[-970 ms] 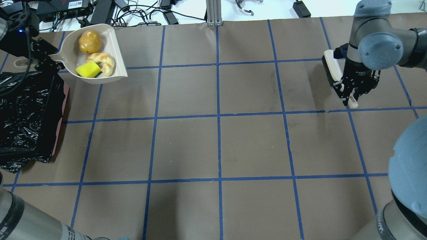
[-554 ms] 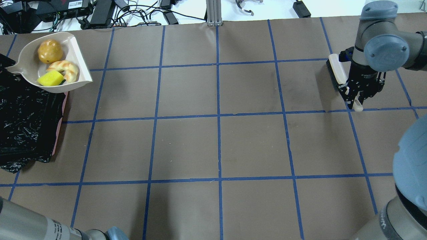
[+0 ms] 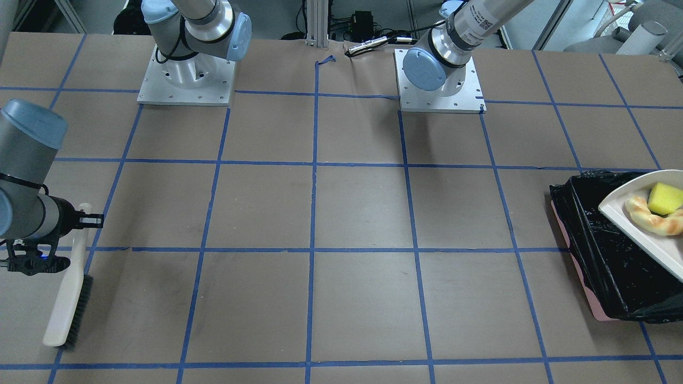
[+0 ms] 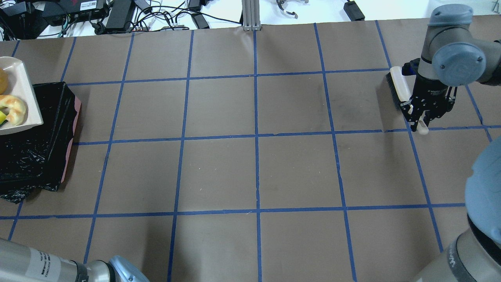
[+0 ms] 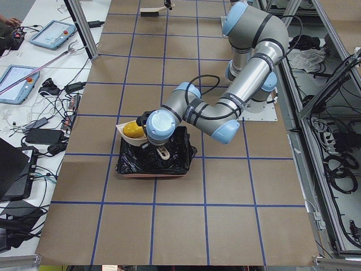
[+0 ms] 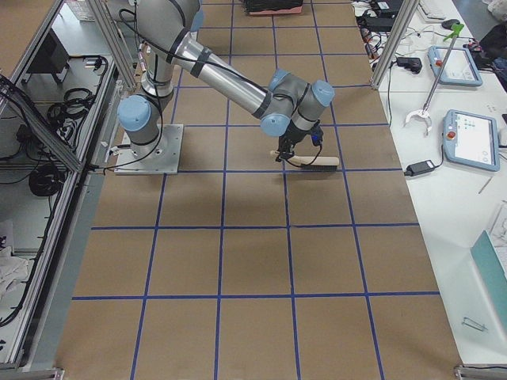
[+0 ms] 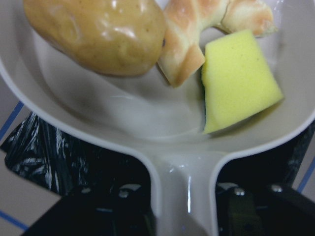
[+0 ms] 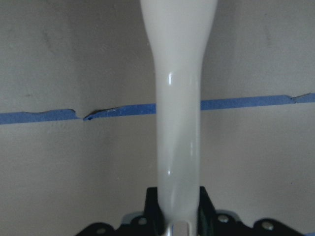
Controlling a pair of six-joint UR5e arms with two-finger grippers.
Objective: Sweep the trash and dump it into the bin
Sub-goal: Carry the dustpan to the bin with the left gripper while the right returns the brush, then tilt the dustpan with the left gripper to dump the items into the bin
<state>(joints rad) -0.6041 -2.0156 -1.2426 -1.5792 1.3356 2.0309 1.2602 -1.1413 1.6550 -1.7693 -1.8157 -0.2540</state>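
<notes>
Dustpan [image 4: 28,92] carrying trash [image 4: 13,110] has shifted left, above bin [image 4: 51,121].

The dustpan [image 4: 24,84], now over the bin [image 4: 39,156]

Lit brightly and evenly from overhead; faint, soft shadows on the table [image 4: 219,172]. Highlights on the potato-like lump [image 7: 98,34] in the dustpan [image 7: 123,113] ahead of the left fingers [image 7: 113,206] and down the brush [image 8: 178,123] between the right fingers [image 8: 205,209]. Blurred nearest the fingers in both wrist views. Glare flecks across the bin [image 4: 35,156].
</notes>
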